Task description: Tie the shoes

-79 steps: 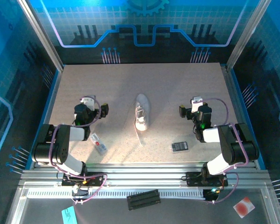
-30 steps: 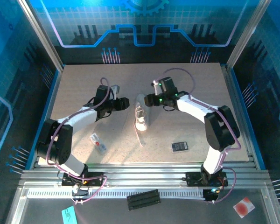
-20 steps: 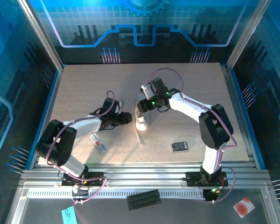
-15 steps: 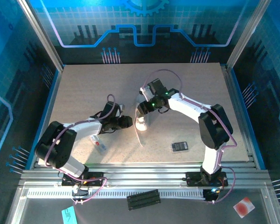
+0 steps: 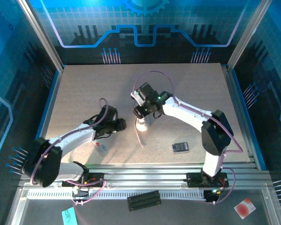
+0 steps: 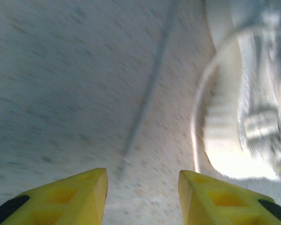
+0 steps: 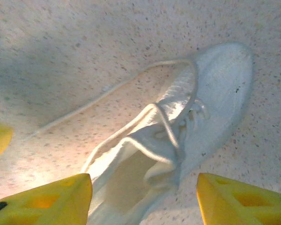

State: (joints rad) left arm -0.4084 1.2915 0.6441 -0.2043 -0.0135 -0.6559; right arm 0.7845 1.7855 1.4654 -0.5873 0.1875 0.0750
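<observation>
Hovering over the shoe [image 7: 178, 136] at the middle of the table [image 5: 84, 89], right gripper [image 7: 143, 197] stands spread wide, pinching nothing | left gripper [image 6: 143, 192] low, just left of the heel, jaws apart over bare table | loose lace [image 5: 140, 138] trails from shoe toward near edge

The sneaker [image 5: 141, 124] was crowded. The right gripper [image 5: 139, 112] hung over its far end, jaws apart, and the left gripper [image 5: 122, 124] stood just to its left, fingers spread. A loose lace [image 5: 139, 137] trailed from its near end. To its right the table [image 5: 84, 89] lay bare, except for a black rectangle [image 5: 180, 147] nearer the front. A white tag [image 5: 99, 146] lay to the near left.
</observation>
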